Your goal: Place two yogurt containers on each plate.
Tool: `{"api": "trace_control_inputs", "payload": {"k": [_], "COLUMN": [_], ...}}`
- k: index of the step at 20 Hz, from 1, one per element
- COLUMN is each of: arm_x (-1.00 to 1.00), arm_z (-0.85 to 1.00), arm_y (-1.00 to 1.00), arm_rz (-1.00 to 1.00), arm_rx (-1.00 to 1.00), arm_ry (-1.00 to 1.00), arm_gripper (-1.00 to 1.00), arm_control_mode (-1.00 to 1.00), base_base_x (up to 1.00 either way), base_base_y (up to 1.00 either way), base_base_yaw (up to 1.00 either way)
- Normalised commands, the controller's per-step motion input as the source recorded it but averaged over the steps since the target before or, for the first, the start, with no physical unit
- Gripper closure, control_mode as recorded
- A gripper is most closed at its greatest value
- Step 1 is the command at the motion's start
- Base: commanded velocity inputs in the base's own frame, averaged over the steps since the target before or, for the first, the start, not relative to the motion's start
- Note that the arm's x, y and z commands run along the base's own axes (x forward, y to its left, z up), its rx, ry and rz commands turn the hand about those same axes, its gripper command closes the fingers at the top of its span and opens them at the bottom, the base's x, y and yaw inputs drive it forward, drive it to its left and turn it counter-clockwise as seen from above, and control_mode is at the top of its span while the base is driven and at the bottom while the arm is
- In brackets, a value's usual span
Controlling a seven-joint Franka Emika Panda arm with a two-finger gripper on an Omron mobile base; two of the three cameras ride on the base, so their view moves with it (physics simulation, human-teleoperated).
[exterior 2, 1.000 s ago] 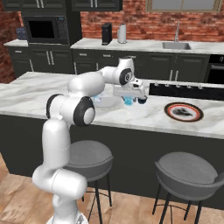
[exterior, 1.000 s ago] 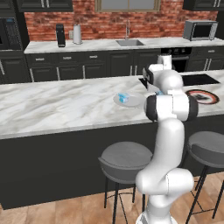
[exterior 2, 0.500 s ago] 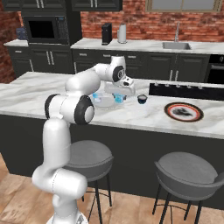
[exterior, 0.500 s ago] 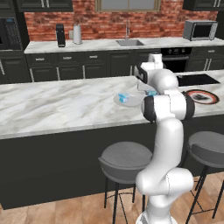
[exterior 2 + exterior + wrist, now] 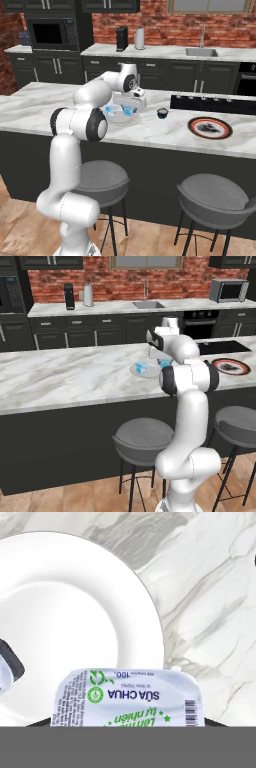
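Observation:
My gripper (image 5: 131, 104) is shut on a light blue yogurt container (image 5: 127, 698), whose printed foil lid shows close up in the hand view. It hangs just over the near edge of the pale plate (image 5: 75, 612), also seen on the marble island (image 5: 136, 372) (image 5: 113, 119). A second light blue container (image 5: 141, 367) sits on that plate and shows at the left edge of the hand view (image 5: 7, 668). A dark yogurt container (image 5: 162, 113) stands on the counter between the plates. The red-rimmed plate (image 5: 193, 128) (image 5: 217, 364) lies further right with a dark patch at its centre.
A black cooktop (image 5: 215, 103) lies behind the red-rimmed plate. Two grey stools (image 5: 100, 176) (image 5: 214, 196) stand in front of the island. The back counter holds a sink (image 5: 146, 304), a kettle and a microwave (image 5: 228, 290).
The arm has swung from near the dark container toward the pale plate, carrying the light blue container. The jaws stay shut on it.

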Motion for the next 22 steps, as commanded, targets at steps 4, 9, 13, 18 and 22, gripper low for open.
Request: {"api": "trace_control_inputs", "payload": {"k": [4,9,13,18,22], "arm_x": [0.13,0.09,0.07,0.07,0.04], "arm_z": [-0.01,-0.06,-0.10,-0.12,-0.12], "arm_y": [0.27,0.21,0.14,0.04,0.00], "arm_rz": [0.00,0.00,0.00,0.00,0.00], "arm_rx": [0.00,0.00,0.01,0.01,0.02], "arm_ry": [0.01,0.00,0.00,0.00,0.00], "arm_gripper": [1.00,1.00,1.00,1.00,1.00], "arm_control_mode": [-1.00,-1.00,-1.00,-1.00,-1.00], "base_base_x": [0.00,0.00,0.00,0.00,0.00], "base_base_y": [0.00,0.00,0.00,0.00,0.00], "base_base_yaw": [0.00,0.00,0.00,0.00,0.00]}}
